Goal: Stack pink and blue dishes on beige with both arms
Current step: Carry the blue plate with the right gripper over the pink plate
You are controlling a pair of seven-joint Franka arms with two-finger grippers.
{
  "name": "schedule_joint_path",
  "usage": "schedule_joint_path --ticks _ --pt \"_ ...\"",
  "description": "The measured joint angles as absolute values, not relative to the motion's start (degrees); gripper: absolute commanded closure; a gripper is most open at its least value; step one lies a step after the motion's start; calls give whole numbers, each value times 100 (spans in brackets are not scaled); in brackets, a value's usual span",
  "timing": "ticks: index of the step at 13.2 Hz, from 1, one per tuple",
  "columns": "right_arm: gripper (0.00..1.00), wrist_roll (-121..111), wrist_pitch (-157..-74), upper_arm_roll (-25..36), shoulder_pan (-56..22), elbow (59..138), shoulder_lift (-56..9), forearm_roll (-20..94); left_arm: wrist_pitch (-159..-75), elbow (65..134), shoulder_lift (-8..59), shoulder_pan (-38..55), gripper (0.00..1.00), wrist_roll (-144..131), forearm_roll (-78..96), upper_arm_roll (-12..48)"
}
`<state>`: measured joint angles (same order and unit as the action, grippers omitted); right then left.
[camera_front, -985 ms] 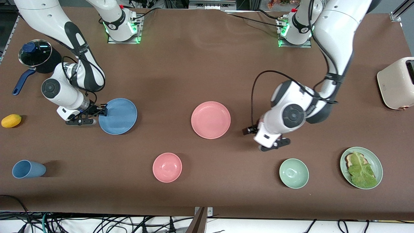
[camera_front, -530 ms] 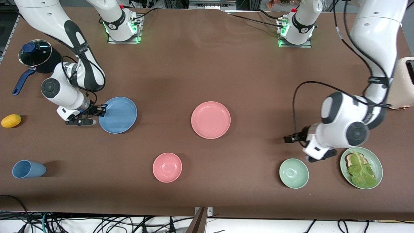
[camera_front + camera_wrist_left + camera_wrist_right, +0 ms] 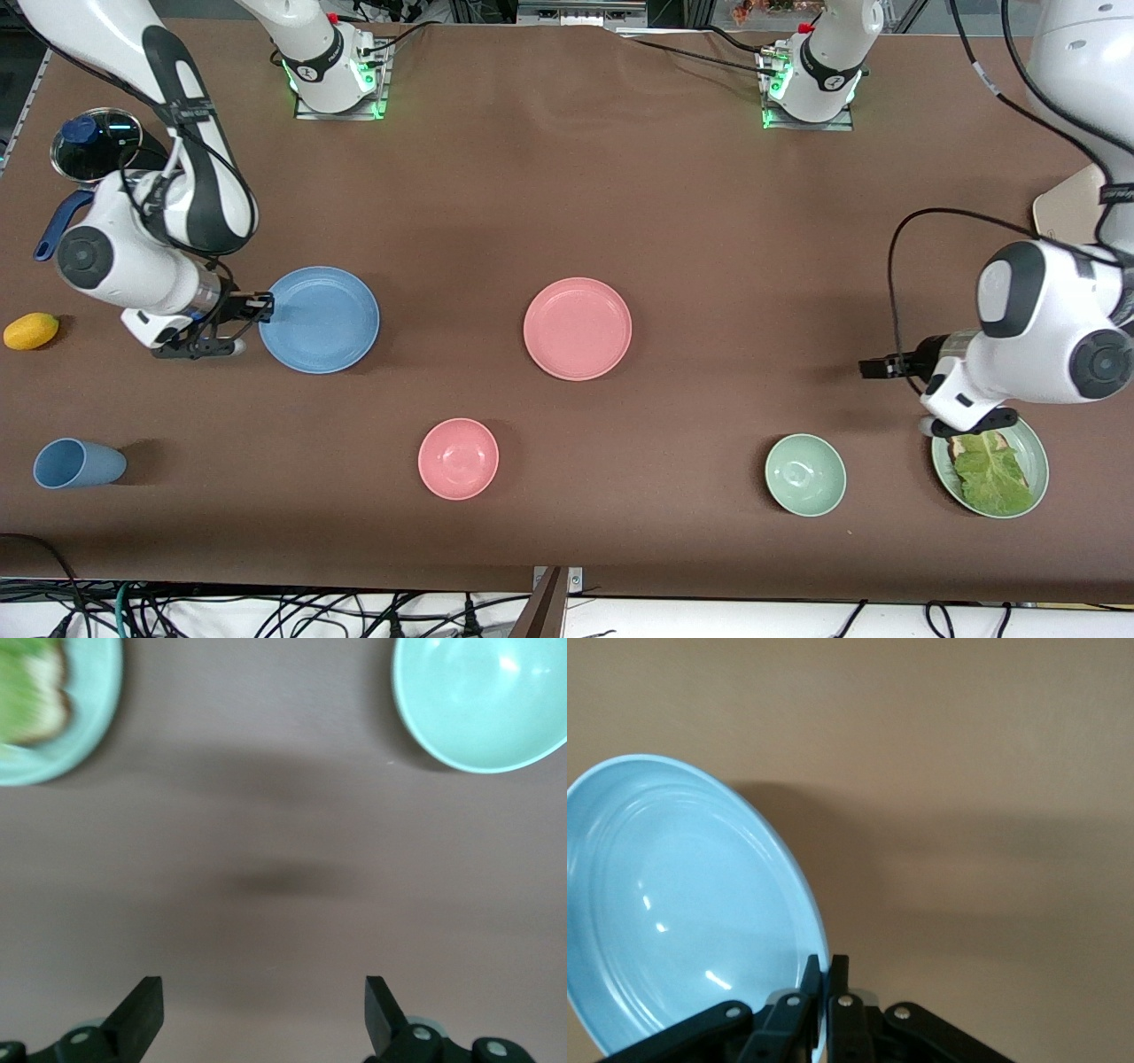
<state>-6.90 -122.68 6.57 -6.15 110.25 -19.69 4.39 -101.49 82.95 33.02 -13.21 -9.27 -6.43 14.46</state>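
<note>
While right tool point(image 3: 824, 979) pinches blue plate point(image 3: 320, 319) rim, no writing legible

Two white jointed arms, black joint bands, looping black cables, green-lit bases, black two-finger hands

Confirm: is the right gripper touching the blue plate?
Touching. The right wrist view shows the right gripper shut on the rim of the blue plate, fingers pinched on its edge; the front view agrees, with the gripper at the plate's rim.
</note>
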Motion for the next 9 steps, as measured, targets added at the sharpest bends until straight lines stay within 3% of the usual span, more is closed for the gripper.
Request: schedule_joint_path --ticks 2,5,9 --pt "100 -493 -11750 388 -633 10492 -1961 572 -10007 8430 2786 -830 0 -603 -459 741" --pt "100 288 -11625 -263 -674 10223 -1981 730 -9933 8997 1721 -7 0 -326 109 -378" --pt "100 2189 -11816 -847 -1391 10025 -2150 739 -9911 9483 638 253 0 -279 142 -570"
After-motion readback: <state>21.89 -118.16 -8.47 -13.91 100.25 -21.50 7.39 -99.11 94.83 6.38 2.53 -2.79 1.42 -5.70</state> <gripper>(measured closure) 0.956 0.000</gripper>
